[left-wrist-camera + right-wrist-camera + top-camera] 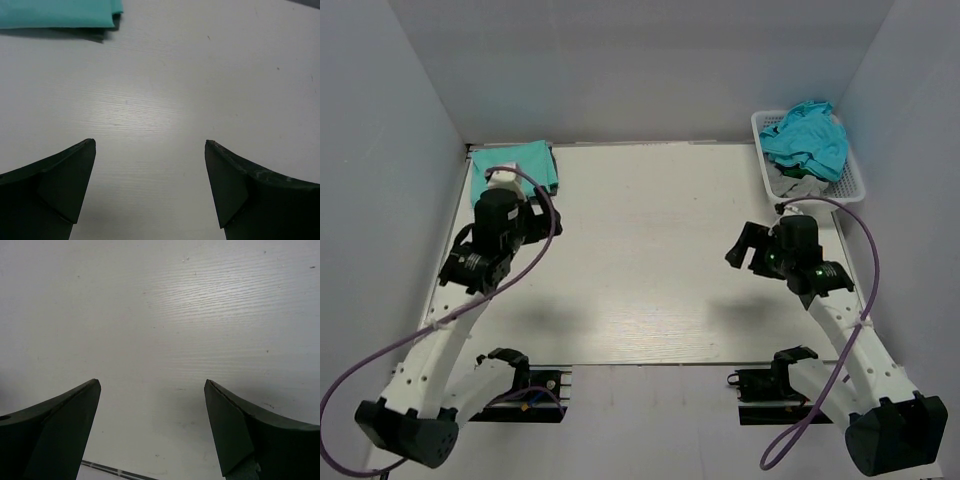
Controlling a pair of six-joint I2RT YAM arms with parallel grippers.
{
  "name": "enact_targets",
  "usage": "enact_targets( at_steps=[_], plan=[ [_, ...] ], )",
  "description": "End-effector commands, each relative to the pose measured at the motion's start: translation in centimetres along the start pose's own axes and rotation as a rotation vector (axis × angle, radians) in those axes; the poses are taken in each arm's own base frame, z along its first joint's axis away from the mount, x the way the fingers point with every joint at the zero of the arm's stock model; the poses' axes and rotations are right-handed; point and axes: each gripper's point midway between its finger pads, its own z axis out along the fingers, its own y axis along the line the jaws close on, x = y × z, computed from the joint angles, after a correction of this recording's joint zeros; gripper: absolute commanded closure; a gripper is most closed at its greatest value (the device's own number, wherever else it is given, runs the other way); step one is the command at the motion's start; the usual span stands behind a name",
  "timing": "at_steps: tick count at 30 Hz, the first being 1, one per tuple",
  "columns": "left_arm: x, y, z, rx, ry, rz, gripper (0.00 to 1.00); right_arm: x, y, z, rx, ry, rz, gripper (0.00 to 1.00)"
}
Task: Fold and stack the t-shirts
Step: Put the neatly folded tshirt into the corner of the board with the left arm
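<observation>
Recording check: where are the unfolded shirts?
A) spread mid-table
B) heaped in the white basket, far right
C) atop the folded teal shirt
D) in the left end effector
B: the crumpled shirts lie heaped in the white basket; the left end effector is open and empty.

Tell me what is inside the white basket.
A crumpled teal shirt fills most of the basket, with some grey-white cloth showing under its near edge. Anything deeper is covered by them.

Hand (150,142) (spread wide), teal t-shirt (60,12) beyond.
</observation>
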Motion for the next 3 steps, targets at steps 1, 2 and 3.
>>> enact_targets(
  at_steps=[1, 2, 3],
  plan=[
    [-0.98, 3.49, -2.47, -0.169, -0.060, 0.019, 0.00, -1.88, -0.43, -0.07, 0.032, -0.087, -0.034, 0.10],
    [-0.76, 3.68, -2.78, -0.172, -0.052, 0.030, 0.00, -2.03, -1.06, 0.04, 0.064, -0.094, -0.038, 0.10],
    [-1.15, 3.62, -3.25, -0.168, -0.063, 0.027, 0.00, -2.51, -1.15, 0.12, 0.066, -0.117, -0.042, 0.10]
  ],
)
